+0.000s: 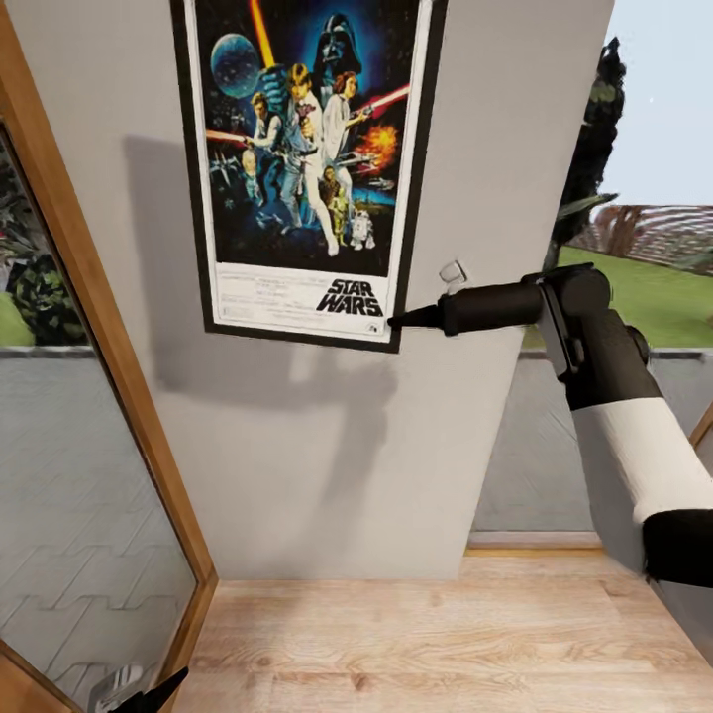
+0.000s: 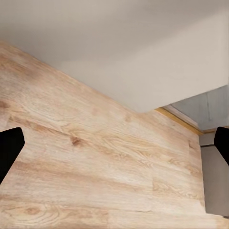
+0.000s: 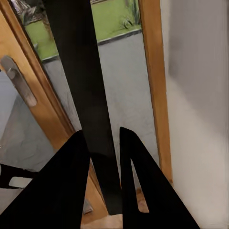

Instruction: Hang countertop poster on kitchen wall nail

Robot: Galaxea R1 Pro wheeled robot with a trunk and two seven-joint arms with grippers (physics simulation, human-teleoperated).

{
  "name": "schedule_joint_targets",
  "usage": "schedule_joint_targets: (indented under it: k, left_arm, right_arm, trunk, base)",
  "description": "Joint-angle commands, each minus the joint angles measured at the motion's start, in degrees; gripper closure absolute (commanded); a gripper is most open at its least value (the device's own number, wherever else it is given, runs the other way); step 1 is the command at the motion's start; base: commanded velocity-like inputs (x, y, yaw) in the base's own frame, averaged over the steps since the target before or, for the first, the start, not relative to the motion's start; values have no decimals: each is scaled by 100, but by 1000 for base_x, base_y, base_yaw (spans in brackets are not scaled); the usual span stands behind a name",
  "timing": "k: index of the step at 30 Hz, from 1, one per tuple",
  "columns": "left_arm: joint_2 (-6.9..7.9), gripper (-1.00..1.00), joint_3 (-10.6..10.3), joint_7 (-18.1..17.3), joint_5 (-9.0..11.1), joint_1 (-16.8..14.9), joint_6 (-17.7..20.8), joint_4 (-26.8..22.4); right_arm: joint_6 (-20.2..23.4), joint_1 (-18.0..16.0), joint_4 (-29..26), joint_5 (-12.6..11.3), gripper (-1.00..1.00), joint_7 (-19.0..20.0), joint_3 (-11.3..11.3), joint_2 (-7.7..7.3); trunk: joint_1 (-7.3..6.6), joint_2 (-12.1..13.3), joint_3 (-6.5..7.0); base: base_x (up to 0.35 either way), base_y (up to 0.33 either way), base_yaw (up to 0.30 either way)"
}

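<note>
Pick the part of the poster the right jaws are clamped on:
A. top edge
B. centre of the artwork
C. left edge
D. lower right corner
D: the right gripper meets the poster at its lower right corner, with the frame's edge between the jaws in the right wrist view.

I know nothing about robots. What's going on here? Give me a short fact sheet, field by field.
Poster: Star Wars poster, upright against the grey wall
Right gripper: right gripper pinches the poster's lower right corner; the right wrist view shows the frame edge between its fingers
Left gripper: left gripper open, holding nothing, aimed at the wooden floor
Nearby: wood-framed glass door left of the wall
</note>
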Motion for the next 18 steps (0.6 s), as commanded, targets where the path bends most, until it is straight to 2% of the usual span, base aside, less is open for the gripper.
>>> schedule_joint_targets:
  k: [1, 7, 18]
  left_arm:
    - [3, -100, -48, -28, 28, -7, -51, 5]
    - [5, -100, -48, -59, 28, -4, -48, 5]
    - [12, -100, -42, -65, 28, -6, -46, 5]
  right_arm:
    - [78, -120, 225, 8, 100, -95, 59, 72]
    - [83, -268, 475, 95, 100, -426, 366, 144]
    - [84, -319, 525, 124, 100, -505, 451, 153]
  trunk:
    - [4, -13, -13]
    - [4, -13, -13]
    - [4, -13, -13]
  base:
    - [0, 0, 0]
    - [0, 0, 0]
    - [0, 0, 0]
